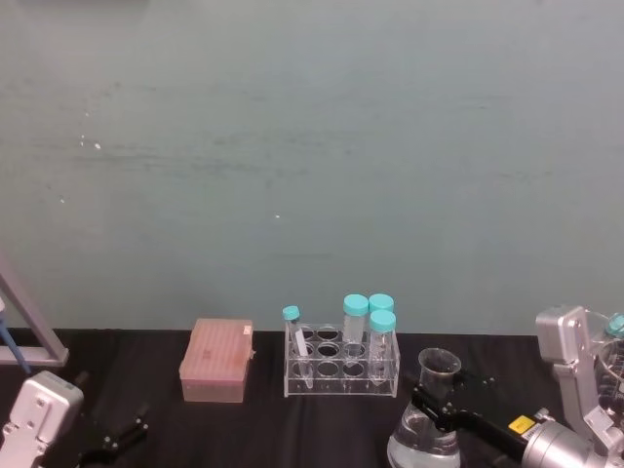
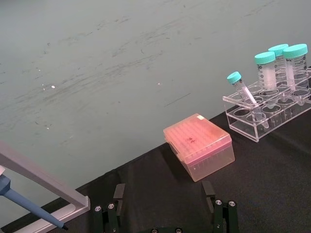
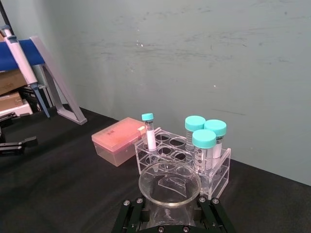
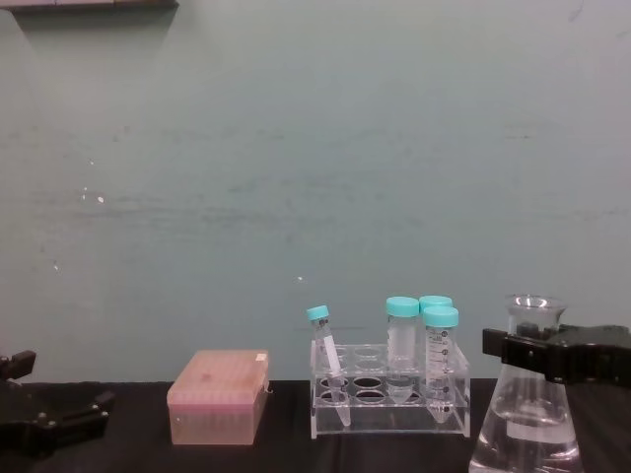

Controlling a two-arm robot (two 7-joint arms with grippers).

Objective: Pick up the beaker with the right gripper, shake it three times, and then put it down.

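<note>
The beaker [image 4: 527, 424] is a clear conical glass flask with a little liquid in it, standing right of the tube rack. Its base is cut off by the lower edge of the view, so I cannot tell whether it rests on the table. My right gripper [image 4: 532, 352] is shut on its neck just under the flared rim. The same grip shows from above, where the right gripper [image 1: 436, 404] crosses the beaker [image 1: 422, 447]. In the right wrist view the beaker's rim [image 3: 169, 184] sits between the black fingers [image 3: 130, 213]. My left gripper [image 2: 164, 194] is open at the near left, holding nothing.
A clear tube rack [image 1: 341, 369] with teal-capped tubes [image 1: 382, 322] stands just left of the beaker. A pink lidded box [image 1: 216, 362] sits farther left. A pipette stand [image 3: 56, 92] with a pipette is at the far left. The wall rises close behind.
</note>
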